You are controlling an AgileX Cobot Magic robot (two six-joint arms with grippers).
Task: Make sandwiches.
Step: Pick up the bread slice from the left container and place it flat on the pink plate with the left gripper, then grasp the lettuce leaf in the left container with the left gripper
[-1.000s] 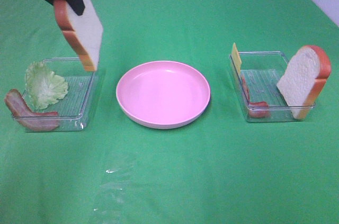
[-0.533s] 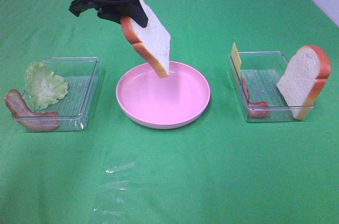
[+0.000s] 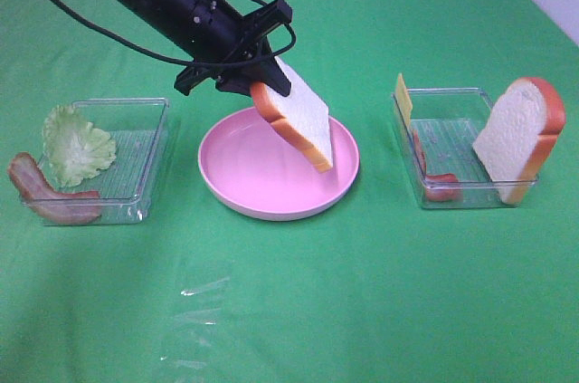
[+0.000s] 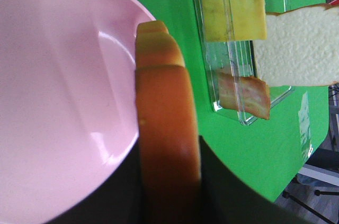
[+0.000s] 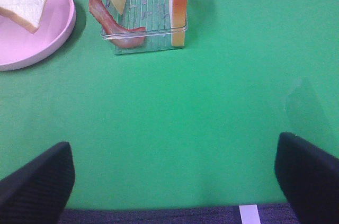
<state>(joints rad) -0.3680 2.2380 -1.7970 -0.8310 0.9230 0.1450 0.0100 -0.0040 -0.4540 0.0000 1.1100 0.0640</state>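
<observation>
My left gripper is shut on a white bread slice with an orange-brown crust. It holds the slice tilted over the round pink plate, with the lower corner near the plate's right side. In the left wrist view the crust sits between the dark fingers above the plate. My right gripper is open and empty over bare green cloth, apart from everything. A second bread slice leans upright in the right tray.
The left clear tray holds green lettuce and a bacon strip. The right clear tray holds a yellow cheese square and a bacon strip. Green cloth covers the table.
My left gripper has carried the bread slice rightward from above the left tray and lowered it over the pink plate. The right gripper and the trays have not moved.
</observation>
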